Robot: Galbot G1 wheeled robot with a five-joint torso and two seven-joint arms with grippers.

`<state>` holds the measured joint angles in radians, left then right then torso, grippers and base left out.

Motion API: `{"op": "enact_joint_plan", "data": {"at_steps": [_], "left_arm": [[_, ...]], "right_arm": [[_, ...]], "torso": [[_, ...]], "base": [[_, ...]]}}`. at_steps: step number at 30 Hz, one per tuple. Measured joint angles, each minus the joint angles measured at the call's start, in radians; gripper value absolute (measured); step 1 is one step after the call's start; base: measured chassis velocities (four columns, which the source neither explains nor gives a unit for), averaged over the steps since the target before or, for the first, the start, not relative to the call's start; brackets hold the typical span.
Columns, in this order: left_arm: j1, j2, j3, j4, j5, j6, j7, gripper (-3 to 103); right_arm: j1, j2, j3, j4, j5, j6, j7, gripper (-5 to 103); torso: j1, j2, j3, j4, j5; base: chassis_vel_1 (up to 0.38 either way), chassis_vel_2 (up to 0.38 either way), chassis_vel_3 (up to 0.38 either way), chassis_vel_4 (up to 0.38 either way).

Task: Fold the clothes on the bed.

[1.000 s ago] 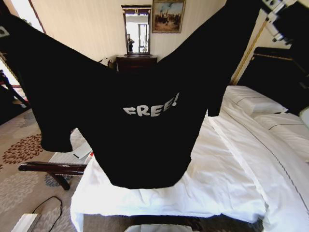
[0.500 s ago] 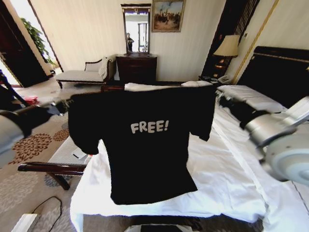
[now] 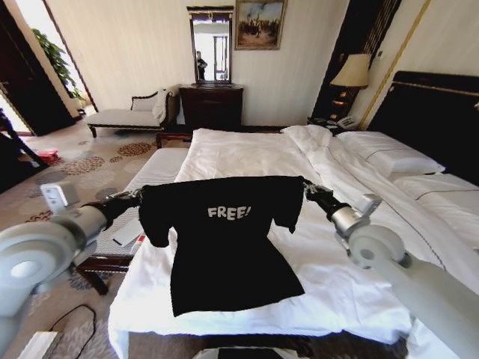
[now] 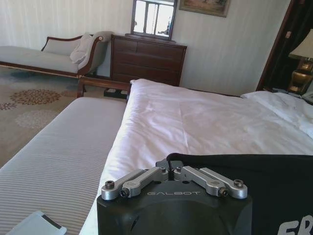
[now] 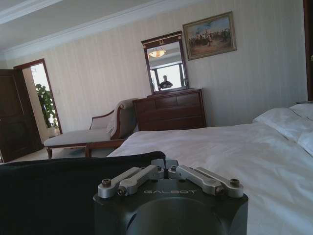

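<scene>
The clothes are one black T-shirt [image 3: 224, 247] with white "FREE!" lettering, stretched wide by its shoulders over the foot of the bed [image 3: 247, 153]. Its top edge hangs in the air while its lower part lies on the white sheet. My left gripper [image 3: 138, 197] is shut on the shirt's left shoulder edge, and my right gripper [image 3: 307, 188] is shut on the other shoulder. In the left wrist view the left gripper [image 4: 171, 169] pinches the black fabric [image 4: 264, 186] above the bed [image 4: 195, 122]. The right wrist view has the right gripper [image 5: 164, 164] clamped on the shirt [image 5: 49, 196].
A narrow white-cushioned bench [image 3: 161, 168] stands along the bed's left side, with a small flat card [image 3: 127, 235] on it. A chaise [image 3: 127, 116] and a dark dresser [image 3: 212, 105] line the far wall. Pillows [image 3: 389, 161] and the dark headboard [image 3: 434, 112] are on the right.
Both arms have reached forward and down. The shirt went from hanging high and close to the camera to being held low over the bed, its lower part now on the sheet.
</scene>
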<state>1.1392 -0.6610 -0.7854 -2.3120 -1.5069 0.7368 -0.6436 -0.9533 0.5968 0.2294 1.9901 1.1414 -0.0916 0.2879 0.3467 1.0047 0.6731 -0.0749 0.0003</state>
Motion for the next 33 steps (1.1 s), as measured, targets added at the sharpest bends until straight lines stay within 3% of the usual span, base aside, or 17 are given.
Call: {"op": "enact_joint_plan", "data": {"at_steps": [1, 3, 6, 11, 16, 25, 27, 33], "left_arm": [[-0.051, -0.015, 0.056, 0.063, 0.038, 0.0, 0.019, 0], [-0.075, -0.021, 0.082, 0.091, 0.051, 0.0, 0.025, 0], [-0.21, -0.062, 0.227, 0.248, 0.124, 0.0, 0.056, 0], [-0.325, -0.108, 0.34, 0.381, 0.196, -0.006, 0.087, 0], [-0.466, -0.196, 0.459, 0.565, 0.269, -0.018, 0.116, 0], [-0.638, -0.302, 0.593, 0.779, 0.334, -0.029, 0.135, 0], [-0.694, -0.335, 0.626, 0.844, 0.364, -0.035, 0.145, 0], [-0.755, -0.382, 0.662, 0.928, 0.404, -0.047, 0.154, 0]], "right_arm": [[0.076, 0.035, -0.07, -0.075, -0.021, 0.02, -0.02, 0], [0.11, 0.052, -0.101, -0.107, -0.03, 0.031, -0.027, 0], [0.264, 0.127, -0.222, -0.243, -0.06, 0.065, -0.041, 0], [0.384, 0.218, -0.33, -0.409, -0.094, 0.096, -0.053, 0], [0.507, 0.325, -0.446, -0.644, -0.152, 0.158, -0.094, 0], [0.631, 0.447, -0.494, -0.925, -0.209, 0.226, -0.131, 0], [0.676, 0.5, -0.496, -1.01, -0.222, 0.245, -0.131, 0], [0.717, 0.568, -0.495, -1.1, -0.236, 0.26, -0.131, 0]], "torso": [[0.0, 0.0, 0.0, 0.0001, -0.0003], [0.0, 0.0, 0.0, 0.0001, -0.0008], [0.0, 0.0, 0.0, -0.0004, -0.0008], [0.0, 0.0, 0.0, -0.0004, -0.0004], [0.0, 0.0, 0.0, -0.0002, -0.0003], [0.0, 0.0, 0.0, -0.0008, -0.0002], [0.0, 0.0, 0.0, -0.0006, -0.0001], [0.0, 0.0, 0.0, 0.0002, -0.0003]], "base": [[0.0, 0.0, 0.0, 0.0], [0.0, 0.0, 0.0, 0.0], [0.0, 0.0, 0.0, 0.0], [0.0, 0.0, 0.0, 0.0], [0.0, 0.0, 0.0, 0.0], [0.0, 0.0, 0.0, 0.0], [0.0, 0.0, 0.0, 0.0], [0.0, 0.0, 0.0, 0.0]]}}
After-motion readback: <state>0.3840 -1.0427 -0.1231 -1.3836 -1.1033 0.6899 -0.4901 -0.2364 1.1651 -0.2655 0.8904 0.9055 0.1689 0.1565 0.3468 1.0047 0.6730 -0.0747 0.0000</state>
